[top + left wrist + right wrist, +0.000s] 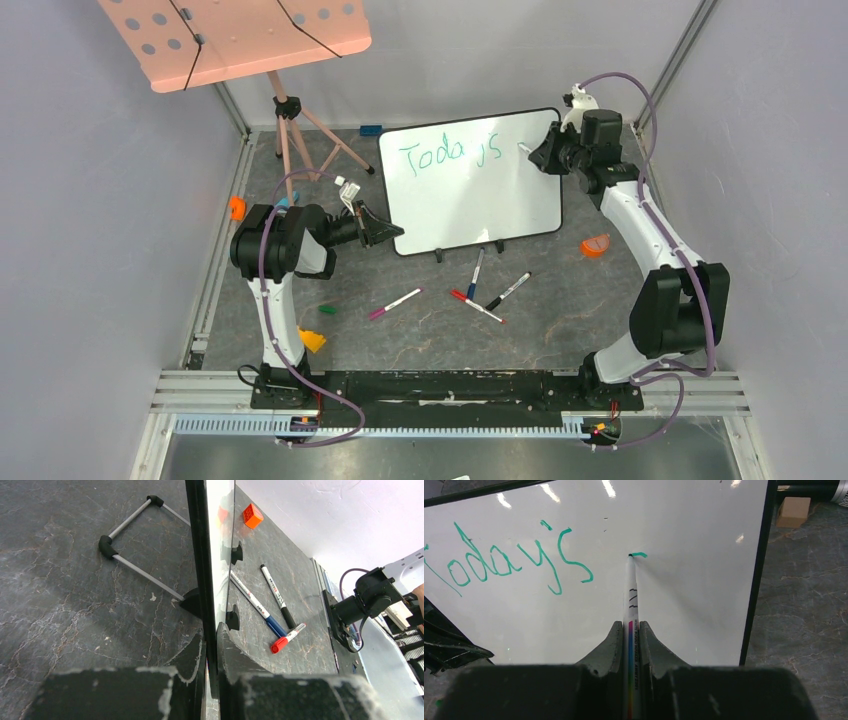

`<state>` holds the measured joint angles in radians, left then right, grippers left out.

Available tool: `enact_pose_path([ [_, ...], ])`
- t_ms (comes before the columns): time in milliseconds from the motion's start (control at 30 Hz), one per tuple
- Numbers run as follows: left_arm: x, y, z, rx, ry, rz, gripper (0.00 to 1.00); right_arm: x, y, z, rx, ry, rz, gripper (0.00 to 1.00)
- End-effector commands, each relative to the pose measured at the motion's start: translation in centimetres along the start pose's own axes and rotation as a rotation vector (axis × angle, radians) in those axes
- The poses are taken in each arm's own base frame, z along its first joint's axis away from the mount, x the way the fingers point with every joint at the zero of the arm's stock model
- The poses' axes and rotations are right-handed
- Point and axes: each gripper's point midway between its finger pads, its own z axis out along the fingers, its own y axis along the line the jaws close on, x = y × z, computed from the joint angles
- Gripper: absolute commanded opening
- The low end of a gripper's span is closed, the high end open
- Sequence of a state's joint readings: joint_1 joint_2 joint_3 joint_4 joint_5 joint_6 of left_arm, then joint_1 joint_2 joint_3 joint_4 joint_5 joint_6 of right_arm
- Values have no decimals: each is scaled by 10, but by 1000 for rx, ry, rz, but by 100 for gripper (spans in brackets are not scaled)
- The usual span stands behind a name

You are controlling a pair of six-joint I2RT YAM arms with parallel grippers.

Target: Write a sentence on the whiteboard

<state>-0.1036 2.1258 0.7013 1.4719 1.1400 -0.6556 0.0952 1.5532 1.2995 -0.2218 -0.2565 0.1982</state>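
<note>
One word done, more left.
The teal sentence on the glossy white whiteboard read only "Today's"; right gripper pinched a white marker, left gripper pinched the board's edge.

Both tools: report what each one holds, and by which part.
The right tool grips a marker by its barrel, tip on the whiteboard. The left tool clamps the whiteboard's black-framed edge.

Marker rear btw R fingers
</note>
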Motion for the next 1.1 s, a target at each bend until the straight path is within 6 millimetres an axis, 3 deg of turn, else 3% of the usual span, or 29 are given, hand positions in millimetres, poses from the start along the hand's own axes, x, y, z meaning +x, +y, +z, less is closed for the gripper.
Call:
enact_pose_path([
  [0,-8,-4,2,50,-10,159,2,0,5,-2,-32,-13,-18,0],
  [333,-8,-4,3,52,-9,159,2,17,-7,-11,27,19,-37,0],
  [533,-8,-4,3,52,-9,158,2,7,-16,-10,80,-3,-22,0],
  [1067,-7,-4,2,51,-9,159,2,-17,-16,4,75,-31,0,0],
])
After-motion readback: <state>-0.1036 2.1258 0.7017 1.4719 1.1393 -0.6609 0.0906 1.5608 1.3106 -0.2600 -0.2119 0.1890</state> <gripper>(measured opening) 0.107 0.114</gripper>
